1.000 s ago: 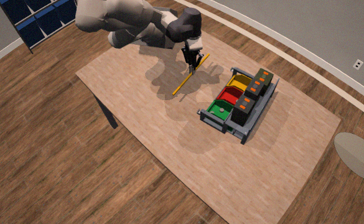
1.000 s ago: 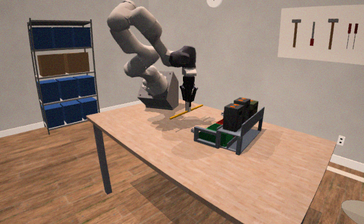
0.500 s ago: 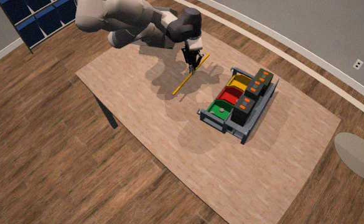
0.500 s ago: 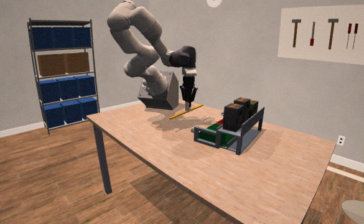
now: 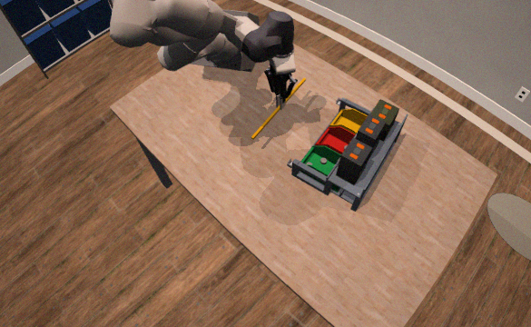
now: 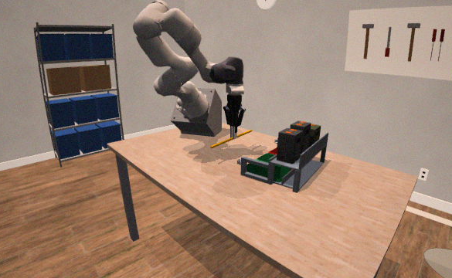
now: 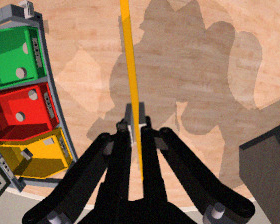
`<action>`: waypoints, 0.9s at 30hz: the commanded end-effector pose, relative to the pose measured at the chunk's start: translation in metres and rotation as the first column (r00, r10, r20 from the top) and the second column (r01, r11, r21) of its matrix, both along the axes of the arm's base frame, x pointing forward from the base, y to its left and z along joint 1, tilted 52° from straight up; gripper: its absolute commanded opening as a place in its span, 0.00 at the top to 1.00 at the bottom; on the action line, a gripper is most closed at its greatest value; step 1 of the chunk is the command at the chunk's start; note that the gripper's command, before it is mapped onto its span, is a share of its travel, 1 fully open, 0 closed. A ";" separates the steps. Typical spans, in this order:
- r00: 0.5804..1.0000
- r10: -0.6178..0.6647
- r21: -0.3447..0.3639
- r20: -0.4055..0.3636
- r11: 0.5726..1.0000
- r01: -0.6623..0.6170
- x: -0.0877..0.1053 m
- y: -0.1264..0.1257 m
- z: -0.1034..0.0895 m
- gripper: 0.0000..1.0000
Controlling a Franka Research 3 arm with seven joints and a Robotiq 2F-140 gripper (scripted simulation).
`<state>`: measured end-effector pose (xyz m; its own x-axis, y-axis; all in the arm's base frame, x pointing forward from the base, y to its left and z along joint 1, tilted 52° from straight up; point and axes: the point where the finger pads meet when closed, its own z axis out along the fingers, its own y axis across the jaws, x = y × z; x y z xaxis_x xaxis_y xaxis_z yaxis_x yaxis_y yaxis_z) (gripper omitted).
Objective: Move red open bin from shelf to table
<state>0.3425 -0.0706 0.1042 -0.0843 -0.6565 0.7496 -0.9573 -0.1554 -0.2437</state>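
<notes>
The red open bin (image 5: 337, 139) (image 6: 273, 151) (image 7: 8, 112) sits in the grey shelf (image 5: 378, 167) (image 6: 313, 150) between the green bin (image 5: 315, 161) (image 7: 6, 56) and the yellow bin (image 5: 349, 122) (image 7: 47, 156). Its open front faces the gripper's side. The wrist view shows two round grey parts in it. My gripper (image 5: 280, 105) (image 6: 234, 136) (image 7: 136, 111) points down, shut on a thin yellow rod (image 5: 265, 123) (image 6: 221, 143) (image 7: 127, 45), near its middle, a little above the table top (image 5: 242, 200) (image 6: 326, 216). It is apart from the shelf and the bins.
Several black boxes with orange marks stand on the shelf's upper level behind the bins, one at the green bin's end (image 5: 355, 161) (image 6: 288, 144). The rod's two ends stick out well past the fingers. The robot's base (image 6: 200, 120) stands at the table's back left.
</notes>
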 end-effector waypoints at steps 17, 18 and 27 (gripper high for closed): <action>1.000 -0.006 0.007 0.012 1.000 0.006 -0.005 0.012 -0.016 1.00; 1.000 -0.007 0.010 0.014 1.000 0.007 -0.008 0.016 -0.022 1.00; 1.000 -0.007 0.012 0.017 1.000 0.007 -0.010 0.021 -0.028 1.00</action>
<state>0.3299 -0.0493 0.0750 -0.0375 -0.6667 0.7444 -0.9606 -0.1814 -0.2108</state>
